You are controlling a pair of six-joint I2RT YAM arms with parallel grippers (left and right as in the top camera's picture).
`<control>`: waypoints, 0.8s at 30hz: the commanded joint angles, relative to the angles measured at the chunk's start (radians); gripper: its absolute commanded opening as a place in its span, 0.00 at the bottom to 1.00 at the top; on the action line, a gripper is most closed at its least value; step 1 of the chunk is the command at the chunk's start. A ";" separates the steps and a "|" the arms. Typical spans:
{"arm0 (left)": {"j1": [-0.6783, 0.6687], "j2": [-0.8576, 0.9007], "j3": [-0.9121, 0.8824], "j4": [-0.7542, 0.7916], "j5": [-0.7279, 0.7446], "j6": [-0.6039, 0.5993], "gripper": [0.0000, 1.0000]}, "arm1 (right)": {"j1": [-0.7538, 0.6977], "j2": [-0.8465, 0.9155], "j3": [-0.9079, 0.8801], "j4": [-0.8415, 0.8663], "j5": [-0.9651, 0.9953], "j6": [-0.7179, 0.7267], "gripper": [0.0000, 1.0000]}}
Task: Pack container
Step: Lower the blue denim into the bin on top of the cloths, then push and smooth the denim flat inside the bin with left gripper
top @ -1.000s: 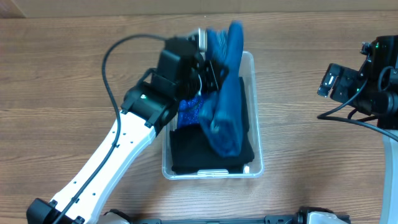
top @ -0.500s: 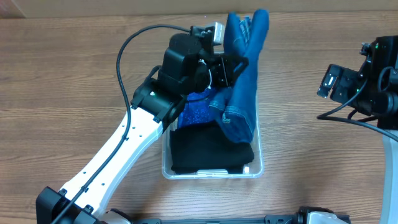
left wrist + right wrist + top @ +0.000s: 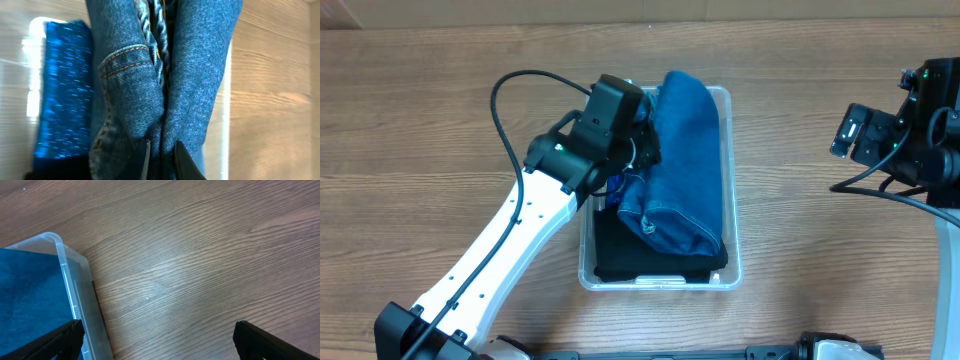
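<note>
The clear plastic container [image 3: 731,180] sits mid-table and holds folded clothes. Folded blue jeans [image 3: 682,160] are held up over its right side above a black garment [image 3: 620,255]. A sparkly blue fabric [image 3: 62,90] lies at the left inside the bin. My left gripper [image 3: 161,157] is above the container, its fingers pinched on a fold of the jeans [image 3: 150,75]. My right gripper [image 3: 157,340] is open and empty over bare wood, right of the container's corner [image 3: 62,260]; the right arm [image 3: 900,130] sits at the far right.
The wooden table [image 3: 420,120] surrounds the container on all sides. The left arm's black cable [image 3: 505,95] loops above the table to the left of the bin.
The left gripper has swung the jeans from hanging over the bin's far edge lower over the container, where they are still held up. The right arm has not moved.
</note>
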 commanded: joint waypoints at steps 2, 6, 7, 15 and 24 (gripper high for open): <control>0.080 -0.041 0.015 -0.017 -0.032 0.078 0.05 | -0.003 -0.002 0.002 0.002 0.007 0.000 1.00; 0.185 -0.114 0.015 -0.023 -0.033 0.212 0.21 | -0.003 -0.002 0.002 0.002 0.007 0.000 1.00; 0.211 -0.139 0.015 -0.022 -0.037 0.233 0.25 | -0.003 -0.002 0.002 0.002 0.007 0.000 1.00; 0.235 -0.206 0.015 -0.043 -0.044 0.261 0.22 | -0.003 -0.002 0.002 0.005 0.007 0.000 1.00; 0.107 -0.195 0.015 -0.325 -0.053 0.438 0.04 | -0.003 -0.002 0.002 0.006 0.006 0.001 1.00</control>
